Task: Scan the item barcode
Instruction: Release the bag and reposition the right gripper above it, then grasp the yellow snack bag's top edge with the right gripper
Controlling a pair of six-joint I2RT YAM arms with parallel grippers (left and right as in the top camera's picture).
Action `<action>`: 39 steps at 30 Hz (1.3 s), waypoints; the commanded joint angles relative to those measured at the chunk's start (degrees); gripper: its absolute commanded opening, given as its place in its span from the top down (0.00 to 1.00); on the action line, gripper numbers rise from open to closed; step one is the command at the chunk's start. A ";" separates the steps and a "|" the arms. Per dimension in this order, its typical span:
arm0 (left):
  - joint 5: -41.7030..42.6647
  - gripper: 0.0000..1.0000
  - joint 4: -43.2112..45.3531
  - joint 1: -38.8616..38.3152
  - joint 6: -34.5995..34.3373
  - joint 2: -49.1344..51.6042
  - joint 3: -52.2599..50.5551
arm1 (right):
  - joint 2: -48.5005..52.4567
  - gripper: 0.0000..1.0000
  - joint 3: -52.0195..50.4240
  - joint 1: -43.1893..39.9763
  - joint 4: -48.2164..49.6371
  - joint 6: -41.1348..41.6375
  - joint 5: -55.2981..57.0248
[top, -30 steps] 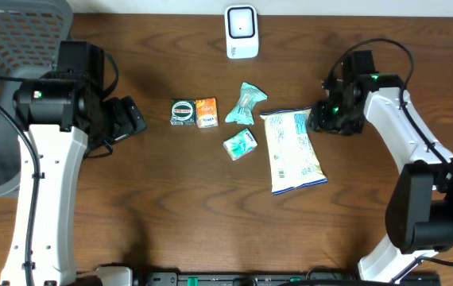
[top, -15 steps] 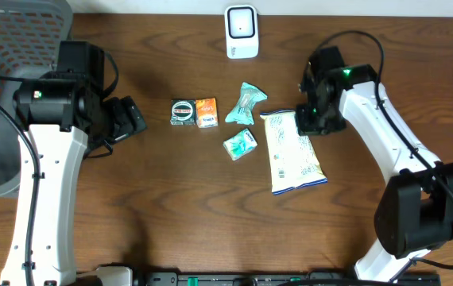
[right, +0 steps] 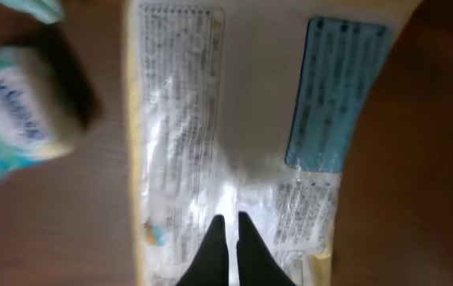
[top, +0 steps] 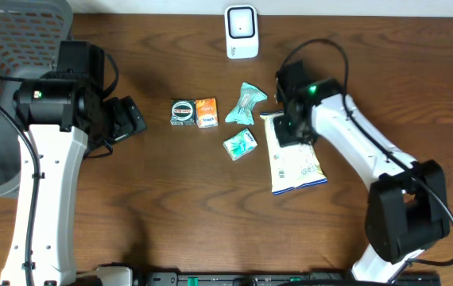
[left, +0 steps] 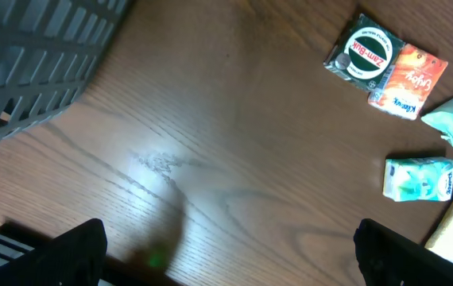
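A white snack bag (top: 294, 155) with printed text and a blue label (right: 334, 95) lies flat right of centre. My right gripper (top: 285, 129) hovers over the bag's far end. In the right wrist view its black fingertips (right: 228, 221) are pressed together above the bag (right: 242, 111), with nothing between them. The white scanner (top: 241, 32) stands at the table's far edge. My left gripper (top: 129, 116) stays at the left, its jaws wide open over bare wood (left: 230, 254).
A green Zam-Buk box (top: 183, 112) and an orange box (top: 206, 112) sit side by side at centre. A teal packet (top: 245, 104) and a tissue pack (top: 240, 144) lie just left of the bag. A grey mesh basket (top: 4, 48) fills the far left corner.
My right arm swung left, from beside the bag's right edge to over its far end, and its jaws closed. The left arm has not moved.
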 commanded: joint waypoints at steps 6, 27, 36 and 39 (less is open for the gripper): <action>-0.35 0.02 -0.39 0.02 -0.52 0.33 0.04 | 0.22 0.99 -10.34 -0.04 8.74 3.78 3.63; -0.35 0.02 -0.39 0.04 -0.52 0.33 0.04 | 0.31 0.01 6.91 -11.43 -4.68 -0.50 -0.72; -0.35 0.02 -0.39 0.04 -0.52 0.33 0.04 | 0.31 0.01 -3.28 -21.24 6.67 -8.33 -30.97; -0.35 0.02 -0.39 0.04 -0.52 0.33 0.04 | 0.31 0.01 -6.45 -21.03 10.01 -9.92 -30.69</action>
